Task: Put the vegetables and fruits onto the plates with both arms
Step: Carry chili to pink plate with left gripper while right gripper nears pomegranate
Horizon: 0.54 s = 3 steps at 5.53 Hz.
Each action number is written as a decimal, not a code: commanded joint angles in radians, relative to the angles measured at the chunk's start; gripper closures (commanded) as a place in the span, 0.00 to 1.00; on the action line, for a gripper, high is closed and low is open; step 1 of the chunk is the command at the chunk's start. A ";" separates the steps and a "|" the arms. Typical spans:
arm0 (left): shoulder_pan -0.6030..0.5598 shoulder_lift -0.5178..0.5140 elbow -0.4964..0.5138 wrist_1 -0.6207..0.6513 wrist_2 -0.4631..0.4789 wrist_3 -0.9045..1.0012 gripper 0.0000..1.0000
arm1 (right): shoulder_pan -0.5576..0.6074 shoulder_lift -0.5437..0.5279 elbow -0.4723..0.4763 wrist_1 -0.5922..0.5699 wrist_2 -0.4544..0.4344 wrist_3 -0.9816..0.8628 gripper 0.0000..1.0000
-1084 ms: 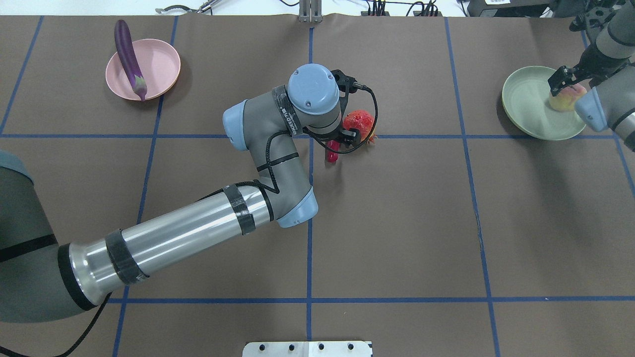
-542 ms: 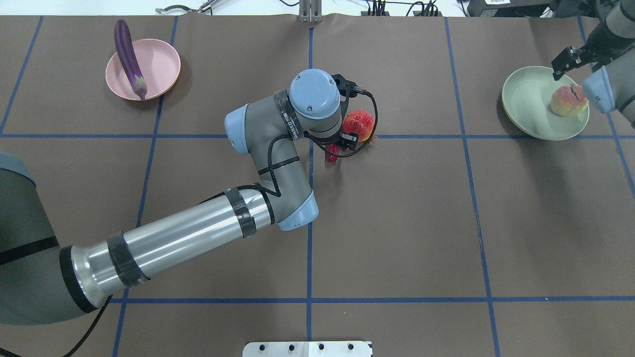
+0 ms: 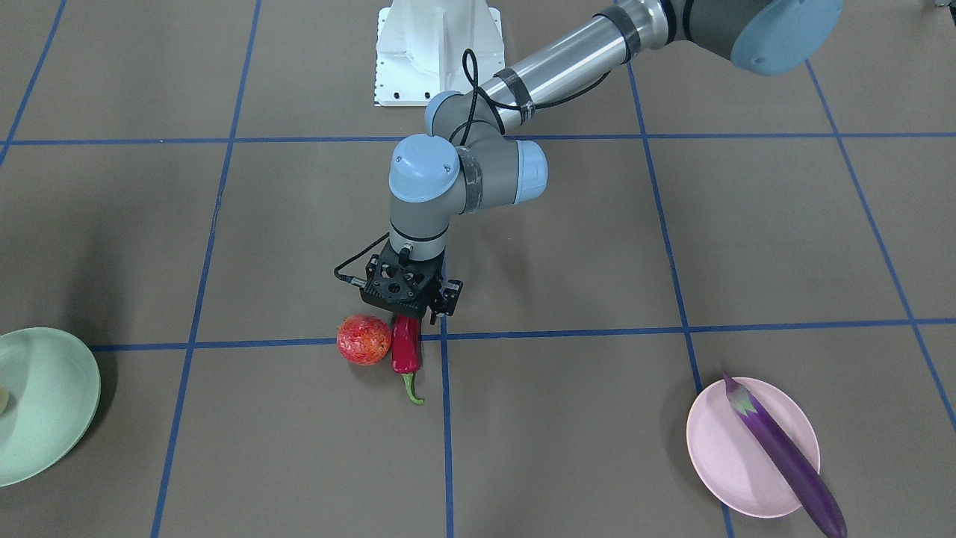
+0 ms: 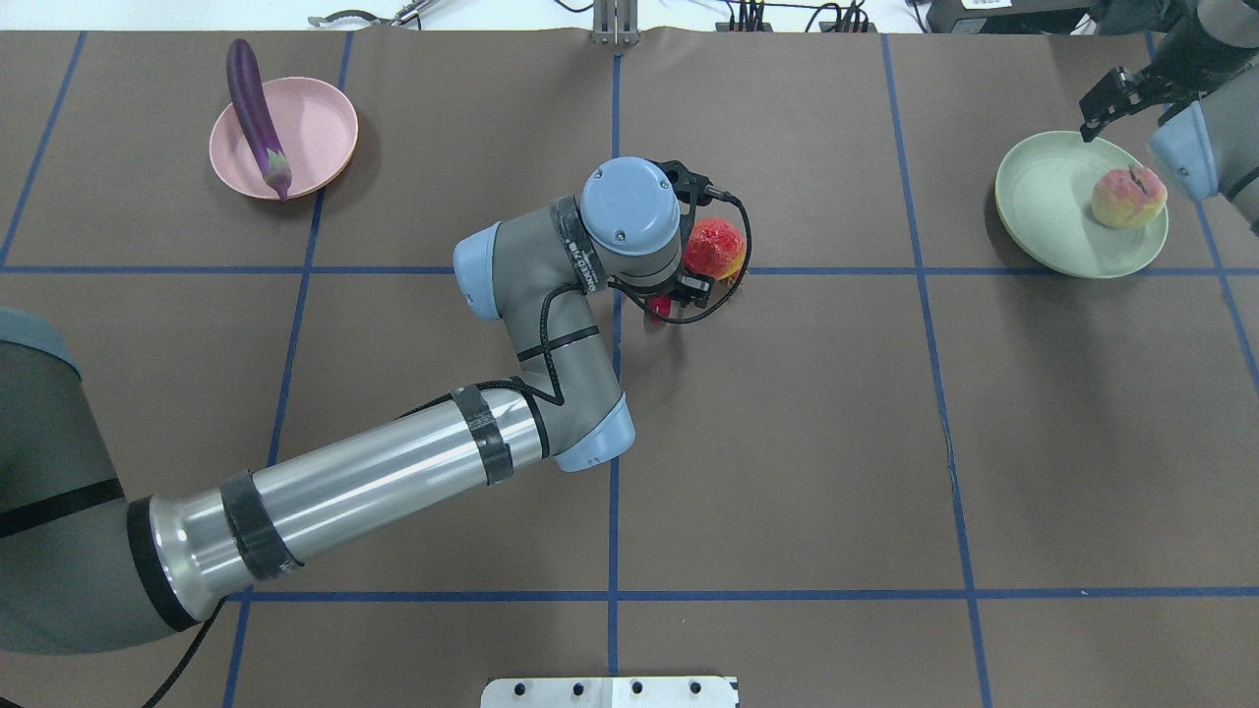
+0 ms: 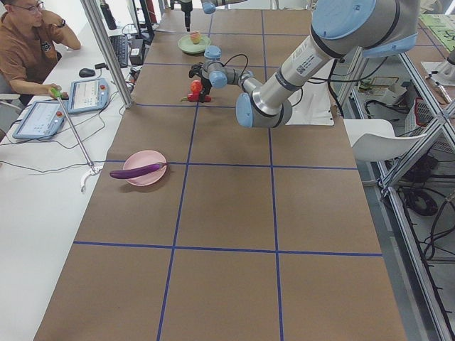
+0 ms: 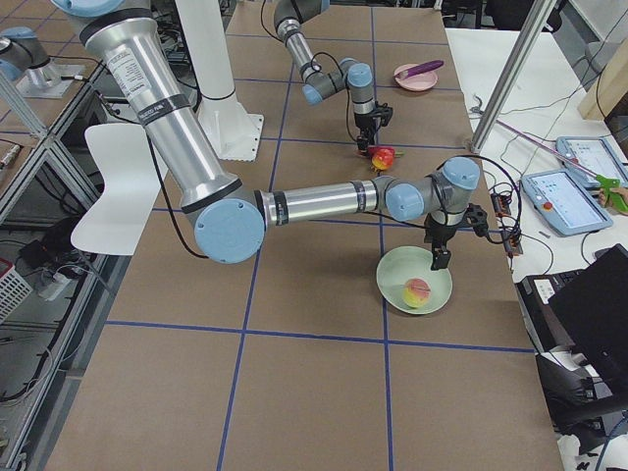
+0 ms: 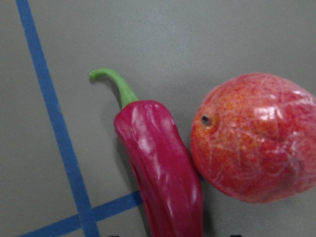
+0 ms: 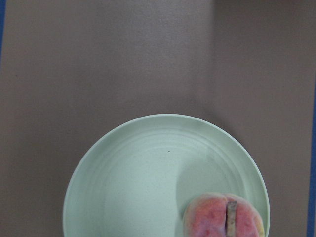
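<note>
The left arm [image 4: 393,462] reaches to the middle of the brown paper-covered desk [image 4: 787,442], which is marked into squares by blue tape lines [image 4: 612,511]. Its black two-finger left hand [image 3: 413,308] points straight down over the blunt end of the short glossy red chili pepper with the curved green stem [image 3: 405,347]. In the left wrist view only the very tips of the fingers show at the lower edge. They stand wide apart, one on each side of the chili and clear of it, so the hand is not clamped on anything.

The chili lies flat on the desk, just beside a crossing of two tape lines, with its stem pointing away from the robot. The round mottled red-orange pomegranate [image 3: 364,340] sits right against its side, on the robot's right of it.

The long slim glossy purple eggplant with the pale green cap [image 4: 254,113] lies across the pale pink round plate [image 4: 320,128] at the far left of the desk. Its purple end overhangs the plate's far rim.

The pale mint green round plate [image 4: 1048,202] is at the far right. The small yellowish-pink peach with the brown groove [image 4: 1128,197] rests in it near the rim. The right hand [image 4: 1107,98] hangs above the plate's far edge, off the peach, with its fingers apart and nothing between them.
</note>
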 commanded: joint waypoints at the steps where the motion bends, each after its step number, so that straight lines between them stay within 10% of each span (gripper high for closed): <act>1: 0.005 0.000 0.002 0.000 0.008 0.000 0.63 | -0.003 0.003 0.029 -0.002 0.013 0.045 0.00; 2: 0.002 -0.001 -0.005 0.000 0.008 -0.006 1.00 | -0.003 0.004 0.041 -0.002 0.041 0.045 0.00; 3: -0.010 0.000 -0.024 0.000 0.002 -0.087 1.00 | -0.003 0.003 0.058 0.001 0.067 0.054 0.00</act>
